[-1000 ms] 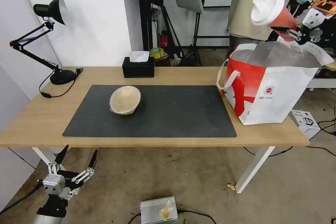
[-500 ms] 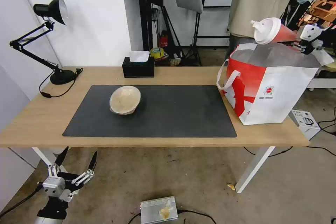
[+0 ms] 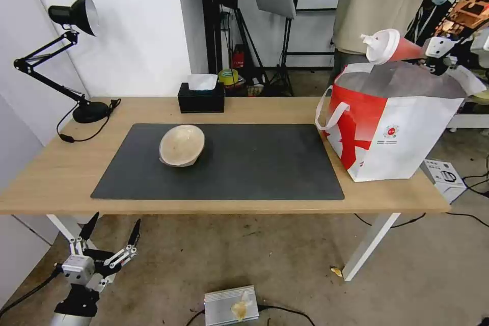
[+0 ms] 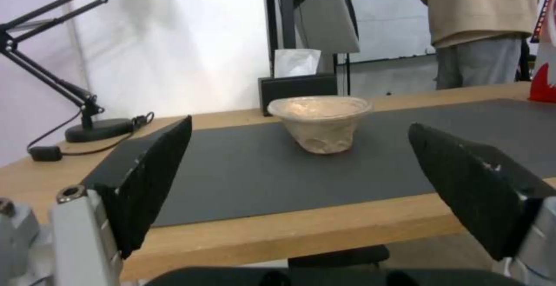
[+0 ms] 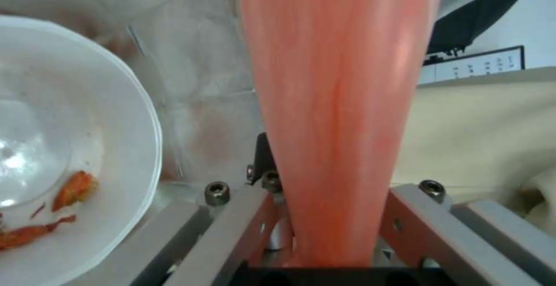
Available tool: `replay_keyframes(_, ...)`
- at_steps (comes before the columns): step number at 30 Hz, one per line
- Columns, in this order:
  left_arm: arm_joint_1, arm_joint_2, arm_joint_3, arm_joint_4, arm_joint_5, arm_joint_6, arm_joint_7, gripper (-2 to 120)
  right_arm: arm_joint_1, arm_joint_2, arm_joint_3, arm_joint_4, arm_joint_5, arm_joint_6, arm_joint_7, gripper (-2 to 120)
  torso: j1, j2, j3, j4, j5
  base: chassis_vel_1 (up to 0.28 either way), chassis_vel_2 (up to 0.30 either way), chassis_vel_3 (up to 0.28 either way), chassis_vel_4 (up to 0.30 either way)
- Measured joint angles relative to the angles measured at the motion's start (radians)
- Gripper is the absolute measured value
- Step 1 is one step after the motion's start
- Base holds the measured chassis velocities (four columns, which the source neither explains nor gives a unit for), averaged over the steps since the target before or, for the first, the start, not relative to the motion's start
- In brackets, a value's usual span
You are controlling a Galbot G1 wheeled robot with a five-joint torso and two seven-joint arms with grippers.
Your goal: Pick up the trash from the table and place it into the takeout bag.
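The red cup [image 3: 402, 48] with its white lid lies tilted on its side just above the open top of the takeout bag [image 3: 402, 132], lid towards the left. My right gripper [image 3: 427, 54] is shut on its lower end. In the right wrist view the cup [image 5: 336, 103] runs out from between the grey fingers [image 5: 425, 227], over the foil lining [image 5: 197, 81]. The white bowl [image 5: 87, 116] with red chili scraps lies inside the bag. The beige bowl [image 3: 182, 145] stands on the dark mat [image 3: 254, 168] of the table [image 3: 61, 173]. My left gripper [image 3: 116, 218] hangs open below the table's front left edge.
A black tissue box [image 3: 201, 98] stands at the table's back edge, and a black desk lamp [image 3: 81, 51] with its cable at the far left. On the floor are a small white carton [image 3: 444, 175] at the right and a silver box [image 3: 232, 305] in front.
My right gripper has come down with the red cup from high over the bag to just above its opening, tipping the cup flatter. The left arm has hardly moved.
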Motion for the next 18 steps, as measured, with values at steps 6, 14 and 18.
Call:
replay_keyframes(6,0.002,-0.004,-0.009,0.010,-0.001,0.000,0.000,100,-0.002,0.037,-0.001,-0.056,-0.047,0.034,-0.003,7,0.000,0.000,0.000,0.0000,0.0000,0.000,0.000,0.000,0.000)
replay_keyframes(14,-0.001,-0.007,-0.010,0.018,-0.001,0.000,0.000,100,-0.036,0.043,0.011,-0.072,-0.060,0.045,-0.004,7,0.000,0.000,0.000,0.0000,0.0000,0.000,0.000,0.000,0.000)
replay_keyframes(18,-0.003,-0.008,-0.006,0.019,0.001,0.000,0.000,100,-0.057,0.039,0.021,-0.074,-0.059,0.046,-0.002,7,0.000,0.000,0.000,-0.0002,0.0001,0.000,0.000,0.000,0.000)
